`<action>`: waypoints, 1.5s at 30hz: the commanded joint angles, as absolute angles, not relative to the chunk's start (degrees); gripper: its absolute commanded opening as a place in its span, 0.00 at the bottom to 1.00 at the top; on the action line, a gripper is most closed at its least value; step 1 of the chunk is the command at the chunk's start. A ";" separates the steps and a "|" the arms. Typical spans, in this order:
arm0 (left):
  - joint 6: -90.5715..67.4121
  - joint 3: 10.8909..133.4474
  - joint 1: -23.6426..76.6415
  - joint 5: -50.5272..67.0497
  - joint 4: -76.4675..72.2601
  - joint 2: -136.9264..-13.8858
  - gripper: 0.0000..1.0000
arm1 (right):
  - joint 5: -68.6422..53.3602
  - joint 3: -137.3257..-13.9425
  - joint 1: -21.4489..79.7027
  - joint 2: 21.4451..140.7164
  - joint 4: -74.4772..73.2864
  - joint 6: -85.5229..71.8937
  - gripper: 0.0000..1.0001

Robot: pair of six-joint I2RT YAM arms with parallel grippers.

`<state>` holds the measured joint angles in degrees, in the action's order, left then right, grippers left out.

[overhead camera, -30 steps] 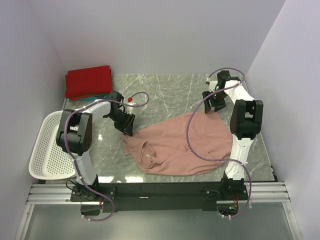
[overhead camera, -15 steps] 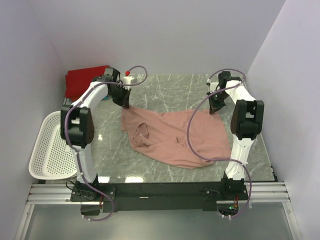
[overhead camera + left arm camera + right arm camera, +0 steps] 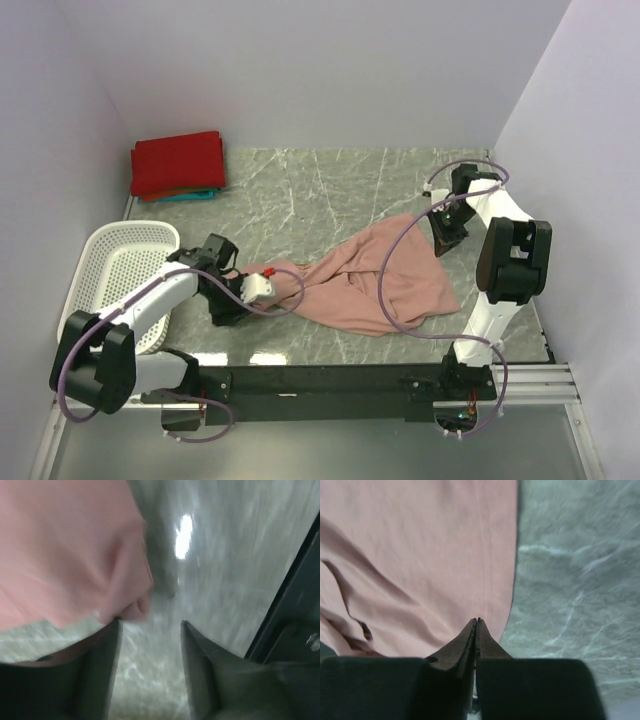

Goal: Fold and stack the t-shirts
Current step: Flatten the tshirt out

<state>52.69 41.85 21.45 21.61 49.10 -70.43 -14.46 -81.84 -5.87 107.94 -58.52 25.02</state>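
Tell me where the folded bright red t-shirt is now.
In the top external view, the folded bright red t-shirt lies at the far left corner of the grey marbled table, atop a teal t-shirt, beyond the white perforated plastic basket.

Basket and tabletop, that's about it
White perforated basket [image 3: 110, 280] hangs over the left edge of the grey-green marbled table [image 3: 330, 190], pale lilac walls around.
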 commanded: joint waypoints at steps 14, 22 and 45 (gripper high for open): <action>28.15 63.46 4.92 25.41 49.14 -89.98 0.50 | -18.37 -100.62 -7.38 114.69 -62.49 25.23 0.52; 20.57 61.70 5.62 18.03 44.22 -94.31 0.53 | -18.20 -103.27 -4.76 117.42 -55.73 22.41 0.55; 15.03 57.83 13.62 6.77 37.44 -101.16 0.11 | -13.88 -108.46 2.37 129.11 -44.12 16.26 0.63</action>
<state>16.49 58.65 12.99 5.30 39.70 -97.89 -14.39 -105.97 1.58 128.53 -46.81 17.45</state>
